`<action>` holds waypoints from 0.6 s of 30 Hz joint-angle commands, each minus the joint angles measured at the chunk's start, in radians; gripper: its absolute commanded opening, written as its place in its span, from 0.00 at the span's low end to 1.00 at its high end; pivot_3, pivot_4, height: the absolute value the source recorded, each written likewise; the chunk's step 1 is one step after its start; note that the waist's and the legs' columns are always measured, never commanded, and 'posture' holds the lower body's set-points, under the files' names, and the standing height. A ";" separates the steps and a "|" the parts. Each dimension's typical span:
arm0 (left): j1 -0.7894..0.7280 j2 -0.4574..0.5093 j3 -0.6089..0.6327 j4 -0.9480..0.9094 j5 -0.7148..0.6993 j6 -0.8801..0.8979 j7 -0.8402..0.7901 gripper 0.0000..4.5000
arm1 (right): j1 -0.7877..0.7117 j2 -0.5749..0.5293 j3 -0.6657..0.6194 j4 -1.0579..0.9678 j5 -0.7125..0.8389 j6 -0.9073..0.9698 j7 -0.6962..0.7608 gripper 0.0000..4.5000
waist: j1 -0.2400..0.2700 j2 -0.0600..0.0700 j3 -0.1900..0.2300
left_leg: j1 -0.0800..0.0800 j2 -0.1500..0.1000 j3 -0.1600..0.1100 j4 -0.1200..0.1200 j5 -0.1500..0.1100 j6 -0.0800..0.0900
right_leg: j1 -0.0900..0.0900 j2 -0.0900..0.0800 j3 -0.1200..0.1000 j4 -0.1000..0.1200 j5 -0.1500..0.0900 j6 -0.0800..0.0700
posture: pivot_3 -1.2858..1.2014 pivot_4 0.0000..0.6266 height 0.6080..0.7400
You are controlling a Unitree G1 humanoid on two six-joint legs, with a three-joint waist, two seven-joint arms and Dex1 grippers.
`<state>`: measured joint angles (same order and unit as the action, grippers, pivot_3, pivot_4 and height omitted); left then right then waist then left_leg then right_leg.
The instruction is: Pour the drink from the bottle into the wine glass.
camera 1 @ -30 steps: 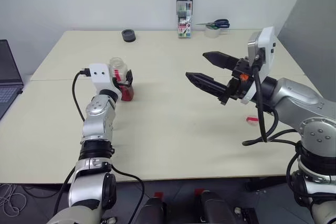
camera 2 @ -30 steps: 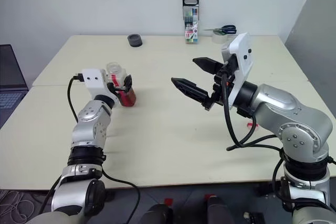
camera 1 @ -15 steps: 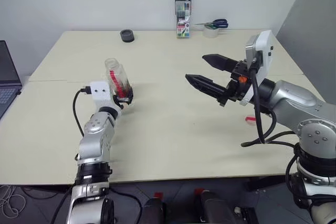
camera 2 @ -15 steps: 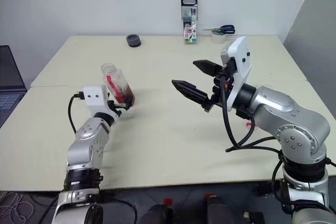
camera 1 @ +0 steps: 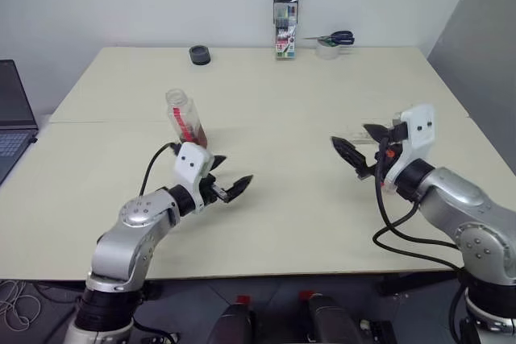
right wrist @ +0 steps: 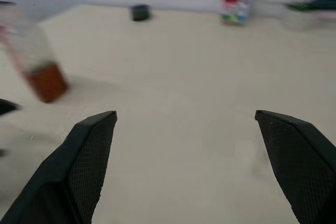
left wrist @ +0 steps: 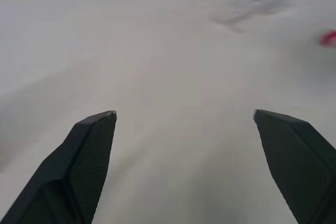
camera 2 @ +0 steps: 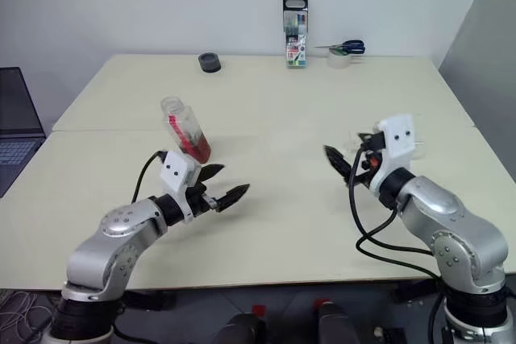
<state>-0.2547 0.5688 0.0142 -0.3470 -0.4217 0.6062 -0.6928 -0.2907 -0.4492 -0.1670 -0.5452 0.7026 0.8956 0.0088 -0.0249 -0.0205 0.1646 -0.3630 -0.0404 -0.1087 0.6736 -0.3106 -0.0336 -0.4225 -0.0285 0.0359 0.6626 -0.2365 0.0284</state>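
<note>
The bottle (camera 1: pixel 185 119) is near the table's left middle, uncapped and upright, with nothing gripping it. The reddish-brown drink (right wrist: pixel 47 82) fills only its bottom. My left gripper (camera 1: pixel 234 172) hangs open in front of the bottle, to its right and apart from it, pointing right; in the left wrist view its fingers (left wrist: pixel 89 150) have bare table between them. My right gripper (camera 1: pixel 351 136) is open low over the right side of the table, pointing left toward the bottle, nothing between its fingers (right wrist: pixel 86 150). The clear wine glass lies on its side just behind my right gripper's fingers.
At the table's far edge are a marker case (camera 1: pixel 284 22), a small black roll (camera 1: pixel 198 55), and scissors on a tape roll (camera 1: pixel 329 41). A laptop (camera 1: pixel 12 118) sits off the left edge. A small red thing (left wrist: pixel 328 38) lies on the table to the right.
My left gripper let go of the bottle and drew back toward me and to the right. The bottle stays upright where it was. My right gripper sank lower and moved right.
</note>
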 commanded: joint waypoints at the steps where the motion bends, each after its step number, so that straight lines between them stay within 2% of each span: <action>1: -0.096 0.038 -0.007 0.049 -0.024 -0.020 -0.097 0.99 | -0.024 0.157 -0.118 0.066 0.021 0.022 -0.179 1.00 | -0.004 0.000 0.000 | 0.001 0.000 0.000 -0.002 0.000 0.000 | 0.000 0.001 0.001 0.000 0.000 0.000 | 0.52 0.24 1.00; 5: -0.167 0.016 -0.031 0.127 -0.006 -0.055 -0.123 0.99 | -0.097 0.382 -0.273 0.211 0.104 -0.006 -0.354 1.00 | -0.009 0.001 0.000 | 0.005 0.001 0.005 -0.007 0.000 0.001 | -0.001 0.005 0.003 0.000 0.000 0.000 | 0.52 0.24 1.00; 9: -0.180 0.004 -0.045 0.131 -0.005 -0.066 -0.134 0.99 | -0.201 0.529 -0.435 0.311 0.246 -0.108 -0.506 1.00 | -0.008 0.002 0.000 | 0.003 0.001 0.005 -0.010 0.000 0.000 | -0.004 0.005 0.003 0.000 0.000 -0.001 | 0.52 0.24 1.00; 13: -0.188 0.003 -0.046 0.144 0.003 -0.075 -0.139 0.99 | -0.282 0.575 -0.486 0.395 0.329 -0.188 -0.547 1.00 | -0.008 0.003 0.000 | -0.001 0.001 0.005 -0.010 0.000 0.000 | -0.008 0.003 0.004 0.000 0.000 -0.001 | 0.52 0.24 1.00; 18: -0.188 0.001 -0.048 0.130 0.004 -0.068 -0.137 0.99 | -0.350 0.573 -0.463 0.510 0.339 -0.262 -0.525 1.00 | -0.011 0.003 0.000 | 0.000 0.001 0.007 -0.011 -0.001 0.002 | -0.008 0.004 0.004 0.000 0.000 -0.001 | 0.52 0.24 1.00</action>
<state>-0.4256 0.5655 -0.0394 -0.1857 -0.4179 0.5523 -0.8278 -0.6044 0.1224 -0.6442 -0.0434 1.0149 0.6644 -0.5364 -0.0360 -0.0175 0.1650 -0.3631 -0.0396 -0.1017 0.6629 -0.3118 -0.0311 -0.4308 -0.0242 0.0397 0.6628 -0.2361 0.0277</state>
